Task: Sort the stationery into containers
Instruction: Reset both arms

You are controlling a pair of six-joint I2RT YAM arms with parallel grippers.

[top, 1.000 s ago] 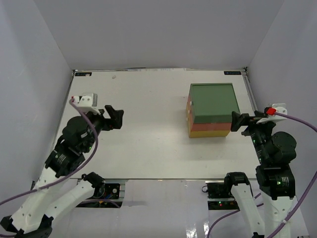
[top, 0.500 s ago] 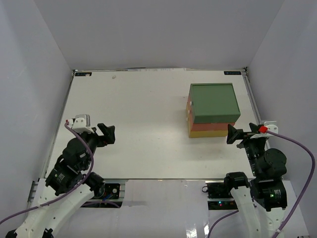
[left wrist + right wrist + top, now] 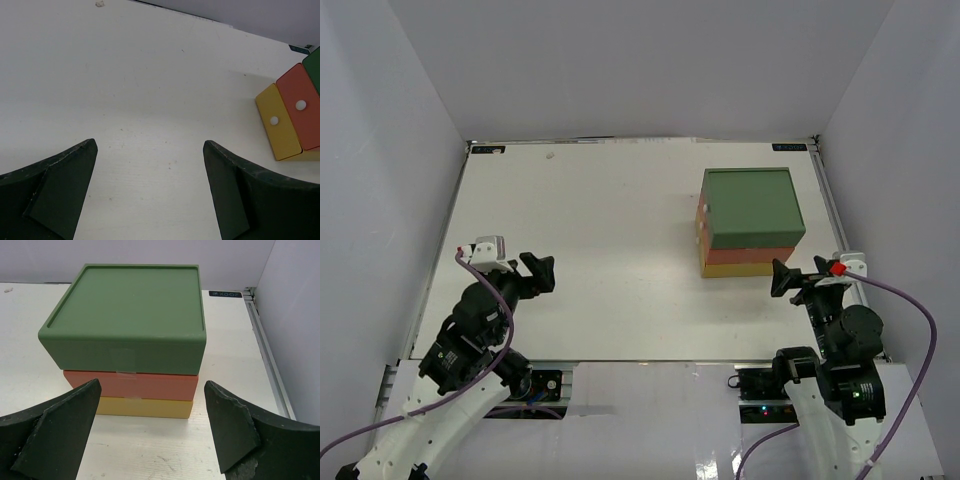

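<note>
White walls (image 3: 410, 120) box in a white table (image 3: 620, 250) on three sides. The biggest thing on it is the stack of drawers (image 3: 750, 222), standing well to the right and towards the far edge. The green drawer (image 3: 130, 295) is on top, the orange-red drawer (image 3: 130, 385) in the middle and the yellow drawer (image 3: 145, 407) at the bottom. All three are pushed in flush.

The left arm (image 3: 470, 340) and right arm (image 3: 845, 335) are both reaching in from the near edge, with their grippers raised well above the table. The left pincer (image 3: 537, 272) is released and holds nothing, its jaws spread over bare table well apart from the stack. The right pincer (image 3: 790, 280) is also released and empty, just in front of the stack and facing its plain side.

The small white knobs (image 3: 300, 105) sit on the side turned to the left arm.

No pens, highlighters or tape rolls show in any view. They may be inside the drawers, but the closed fronts hide that.
</note>
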